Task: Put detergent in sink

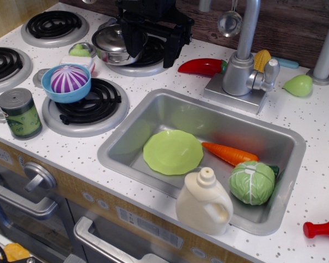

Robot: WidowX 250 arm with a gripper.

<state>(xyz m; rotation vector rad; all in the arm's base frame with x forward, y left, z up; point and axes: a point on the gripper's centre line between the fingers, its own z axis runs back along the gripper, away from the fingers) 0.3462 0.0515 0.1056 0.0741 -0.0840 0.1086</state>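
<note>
Single view, looking down on a toy kitchen counter. The gripper (pixel 153 41) hung at the back of the counter, over the pot (pixel 111 46) on the rear burner. It showed only as a dark mass; I could not tell whether its jaws stood wide or narrow, and nothing appeared to be carried in them.

The jug (pixel 204 203) stood upright, well apart from the gripper, toward the front and off to the camera's right. It sat at the front edge of the sink (pixel 126 145), base seemingly straddling the rim, cap up and loop handle turned toward the cabbage (pixel 252 182) just beside it. Whether it rested inside the basin or on the lip could not be settled from this angle. If on the lip, the task looked unfinished and the jug liable to tip forward off the counter.

Inside the sink, nearer the gripper than the jug: plate (pixel 172 152) lying flat, carrot (pixel 230 154) beside it, tip toward the plate. These left free floor in the middle, between plate and cabbage.

Just in front of the gripper, to the camera's left: bowl (pixel 69 83) holding a purple-striped piece. Can (pixel 21 113) further out toward the front corner, not the target.
</note>
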